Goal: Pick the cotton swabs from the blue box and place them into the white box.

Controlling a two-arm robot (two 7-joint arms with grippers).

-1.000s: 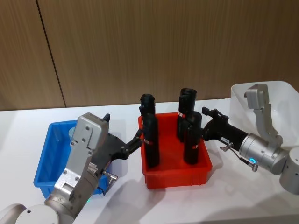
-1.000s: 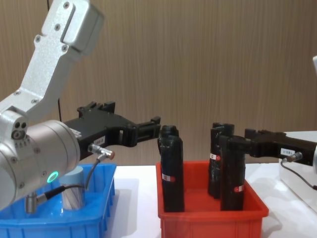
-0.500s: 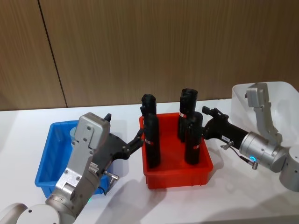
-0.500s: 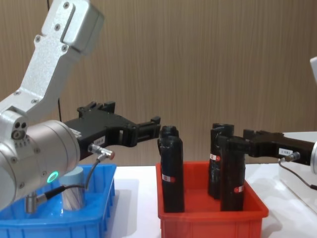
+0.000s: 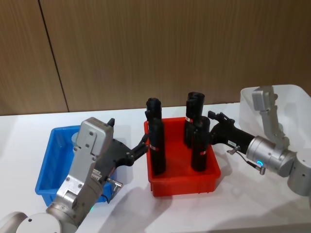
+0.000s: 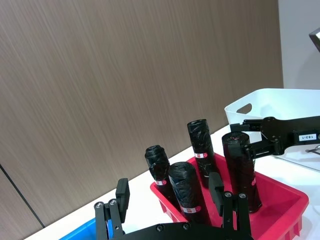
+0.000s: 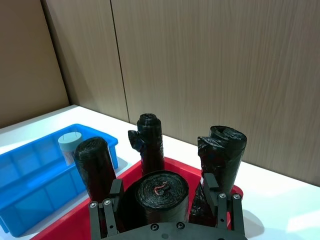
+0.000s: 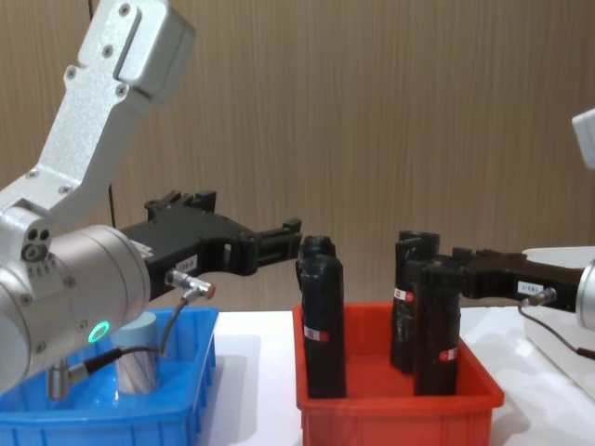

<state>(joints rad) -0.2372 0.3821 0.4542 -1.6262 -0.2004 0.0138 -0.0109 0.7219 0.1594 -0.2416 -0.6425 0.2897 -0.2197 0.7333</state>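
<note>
One cotton swabs jar (image 8: 138,367), clear with a pale lid, stands in the blue box (image 5: 48,167) at the left; the right wrist view shows the jar (image 7: 70,146) at the box's far end. My left gripper (image 5: 141,145) hovers open between the blue box and the red bin, holding nothing, its fingers (image 6: 122,194) spread wide. My right gripper (image 5: 214,121) is open at the top of the front-right black roll (image 7: 161,192), a finger (image 7: 115,192) on either side of it. The white box (image 5: 291,99) stands at the far right, behind the right arm.
A red bin (image 5: 184,182) sits mid-table with several tall black rolls (image 5: 156,145) upright in it, right between the two grippers. A wood-panelled wall runs behind the white table. Bare table lies in front of the bins.
My right gripper has slid left towards the red bin, so its fingers now flank the front-right black roll's top. The left arm and the jar have not moved.
</note>
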